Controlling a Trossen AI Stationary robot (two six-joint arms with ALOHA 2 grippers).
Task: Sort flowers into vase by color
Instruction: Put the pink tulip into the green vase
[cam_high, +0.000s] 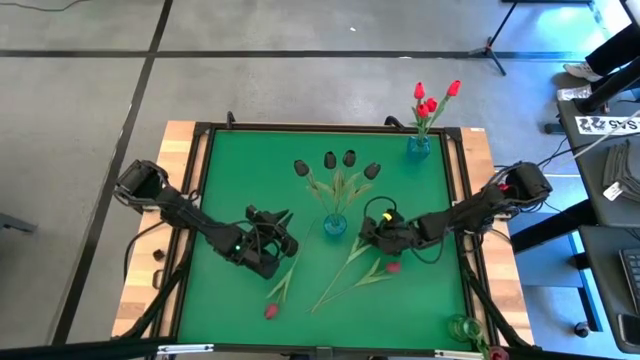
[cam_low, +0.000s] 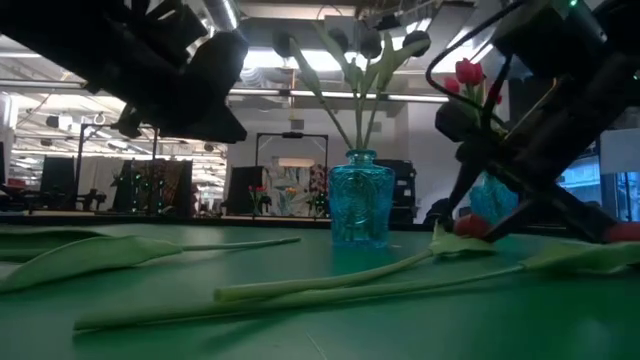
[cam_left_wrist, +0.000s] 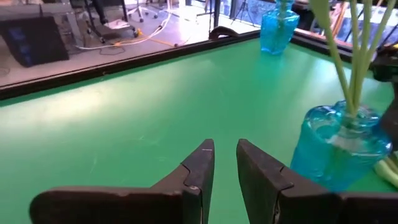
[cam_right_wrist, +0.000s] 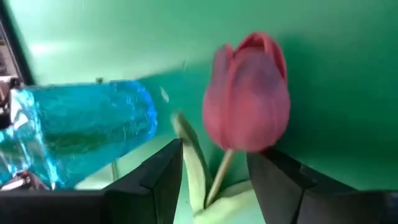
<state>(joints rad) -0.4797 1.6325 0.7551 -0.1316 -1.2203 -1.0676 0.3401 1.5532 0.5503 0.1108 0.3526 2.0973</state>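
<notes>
Flowers: a pink tulip (cam_right_wrist: 247, 93) stands between my right gripper's (cam_right_wrist: 214, 180) fingers, which are parted around its thin stem; whether they pinch it, I cannot tell. In the high view that gripper (cam_high: 378, 232) hovers just right of the centre blue vase (cam_high: 335, 224), which holds four near-black tulips (cam_high: 338, 162) fanning away from me. My left gripper (cam_left_wrist: 225, 163) hangs empty over the green mat (cam_high: 240, 170), its fingers nearly together with a narrow gap. Two loose tulips (cam_high: 340, 275) lie flat near me, stems running diagonally. Red tulips (cam_high: 433, 100) fill the far blue vase (cam_high: 419, 144).
</notes>
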